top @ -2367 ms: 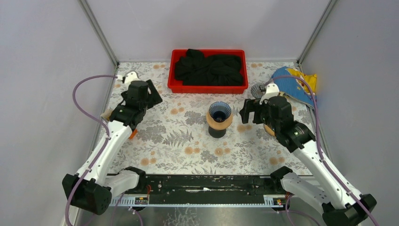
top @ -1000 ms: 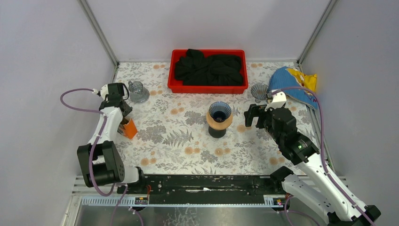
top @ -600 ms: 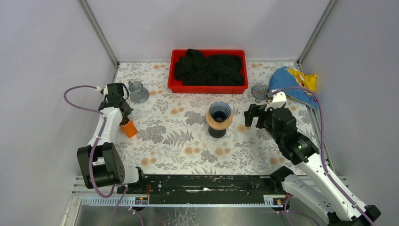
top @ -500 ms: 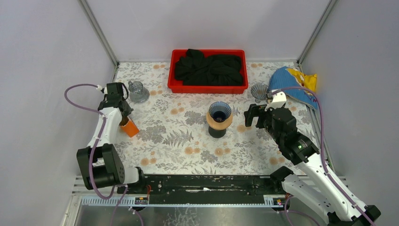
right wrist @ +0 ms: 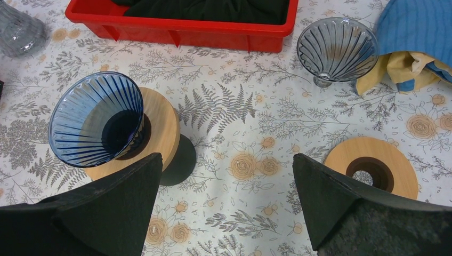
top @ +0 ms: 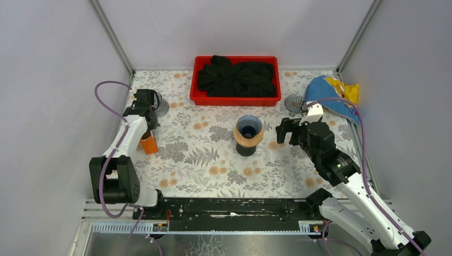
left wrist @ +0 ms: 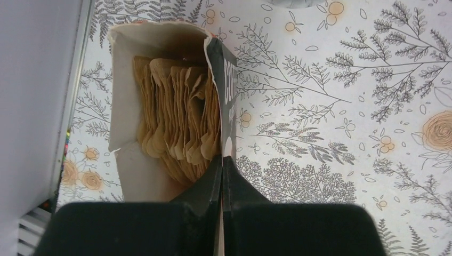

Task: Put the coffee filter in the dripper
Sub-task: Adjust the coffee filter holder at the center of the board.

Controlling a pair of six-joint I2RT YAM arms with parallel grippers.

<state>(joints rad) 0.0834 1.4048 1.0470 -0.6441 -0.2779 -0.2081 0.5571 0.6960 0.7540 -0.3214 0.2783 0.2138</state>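
Left tool (left wrist: 221, 169) is pressed together, tips at the box's (left wrist: 123, 96) dark wall; whether it pinches anything I cannot tell. Filters (left wrist: 176, 117) stand packed just ahead-left of it. They look like light, limp, tearable paper, so pinch one top edge. Right tool (right wrist: 225, 160) is spread, dripper (right wrist: 98, 120) ahead-left.

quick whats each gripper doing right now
Left gripper: jaws shut, apparently pinching the side wall of the filter box.
Right gripper: jaws wide open, holding nothing.
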